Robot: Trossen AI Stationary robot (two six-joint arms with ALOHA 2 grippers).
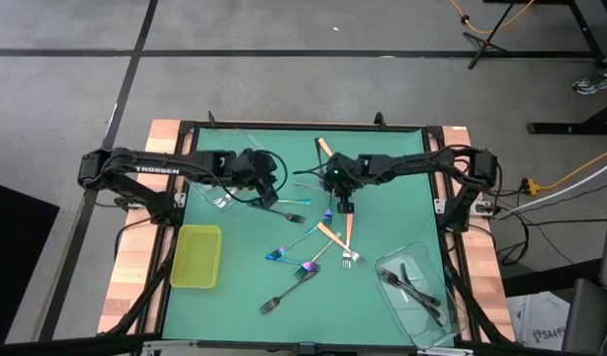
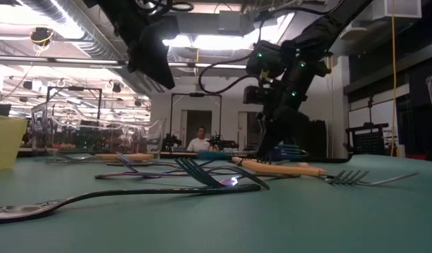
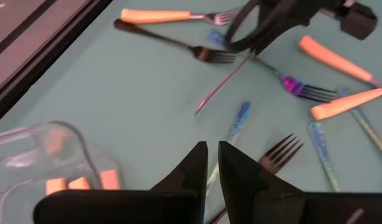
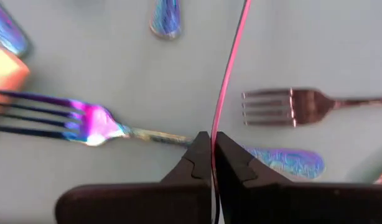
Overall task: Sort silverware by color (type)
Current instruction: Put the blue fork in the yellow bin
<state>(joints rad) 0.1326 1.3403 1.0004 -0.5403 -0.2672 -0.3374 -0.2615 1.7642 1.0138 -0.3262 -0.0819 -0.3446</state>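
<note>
Here my left tool point(image 3: 213, 163) hangs clenched on nothing over the bench point(image 1: 244, 287), near the tub point(image 3: 29, 155) holding orange handles. My right tool point(image 4: 211, 155) is pinched on an iridescent fork point(image 4: 231, 56) (seen edge-on, thin and pink) above the loose forks point(image 1: 318, 242) mid-bench. Dark forks point(image 1: 412, 287) lie in the right-hand tub point(image 1: 422, 321).

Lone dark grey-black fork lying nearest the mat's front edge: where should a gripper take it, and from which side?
Mid-handle of the dark grey-black fork, from straight above, fingers across its slim shaft. It lies flat on the green mat, its middle clear of the others, so there is likely room either side. The right gripper is busy holding an iridescent fork.
</note>
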